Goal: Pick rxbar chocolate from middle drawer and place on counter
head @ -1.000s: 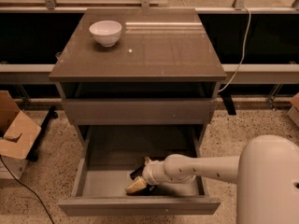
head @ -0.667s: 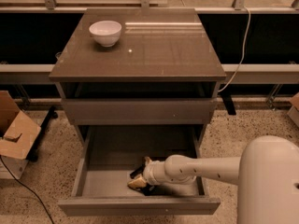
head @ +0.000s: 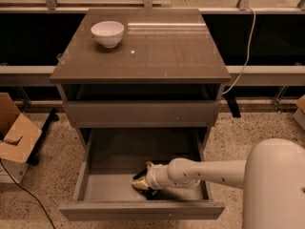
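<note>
The middle drawer is pulled out wide, showing its smooth grey floor. My white arm reaches in from the right, and the gripper sits low over the drawer floor near the front centre. Just under the gripper a small black patch shows, the rxbar chocolate, mostly covered by the wrist. The gripper is right on top of it; whether it holds the bar I cannot tell. The glossy grey-brown counter forms the cabinet's top above.
A white bowl stands at the counter's back left. The drawer above is closed under an open slot. A cardboard box and a cable lie on the floor at left. A rail runs behind the cabinet.
</note>
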Robot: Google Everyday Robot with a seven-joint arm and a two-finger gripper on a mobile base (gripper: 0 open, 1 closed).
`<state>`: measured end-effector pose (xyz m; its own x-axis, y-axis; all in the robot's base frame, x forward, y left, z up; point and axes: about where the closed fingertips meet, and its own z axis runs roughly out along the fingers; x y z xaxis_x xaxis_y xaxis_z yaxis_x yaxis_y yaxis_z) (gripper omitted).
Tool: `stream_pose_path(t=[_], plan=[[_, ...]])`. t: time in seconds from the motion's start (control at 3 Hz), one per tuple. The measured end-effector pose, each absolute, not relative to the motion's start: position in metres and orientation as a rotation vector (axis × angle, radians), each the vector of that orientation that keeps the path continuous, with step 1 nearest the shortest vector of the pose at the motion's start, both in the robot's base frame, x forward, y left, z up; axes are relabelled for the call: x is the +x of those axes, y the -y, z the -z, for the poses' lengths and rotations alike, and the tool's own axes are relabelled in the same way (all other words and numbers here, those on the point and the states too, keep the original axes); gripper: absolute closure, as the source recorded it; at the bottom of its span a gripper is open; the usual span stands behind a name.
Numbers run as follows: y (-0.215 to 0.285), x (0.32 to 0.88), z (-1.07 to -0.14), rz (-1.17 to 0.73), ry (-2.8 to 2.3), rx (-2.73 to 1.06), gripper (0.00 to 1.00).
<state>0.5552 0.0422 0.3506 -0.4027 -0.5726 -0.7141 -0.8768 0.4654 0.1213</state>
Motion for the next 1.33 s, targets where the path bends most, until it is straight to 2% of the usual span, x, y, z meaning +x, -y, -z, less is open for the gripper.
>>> stream_pose_path(t=[0.33, 1.33], plan=[[-0.0422, 0.5552, -0.3532, -0.659, -2.117, -1.2, 1.0], [-0.0422, 0.5552, -0.3549, -0.659, -2.117, -1.2, 1.0]])
